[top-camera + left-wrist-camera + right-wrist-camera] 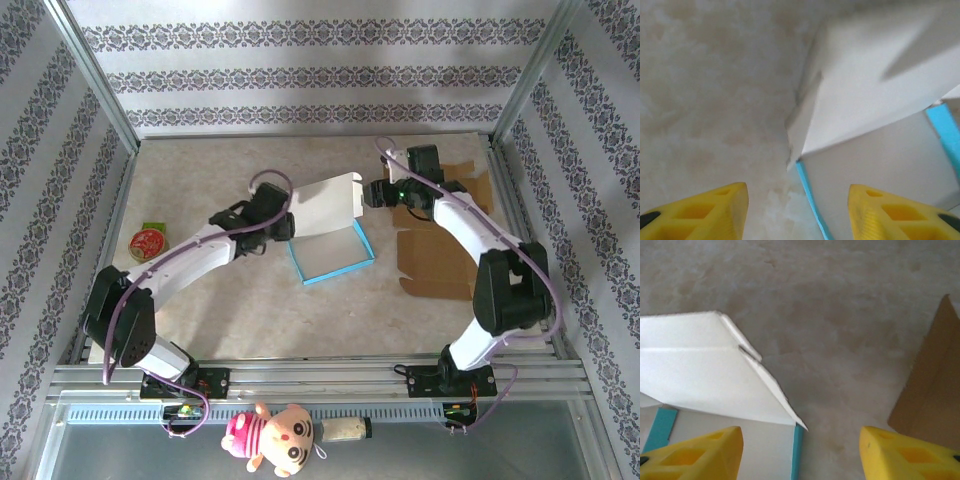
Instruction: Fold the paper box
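Now w/ paper box [331, 238] mid-table, its lid flap [325, 203] tilted up btwn left gripper [288, 225] & right gripper [374, 194], both w/ fingers apart, nothing clamped, I'd press the flap down evenly from both sides, slowly.
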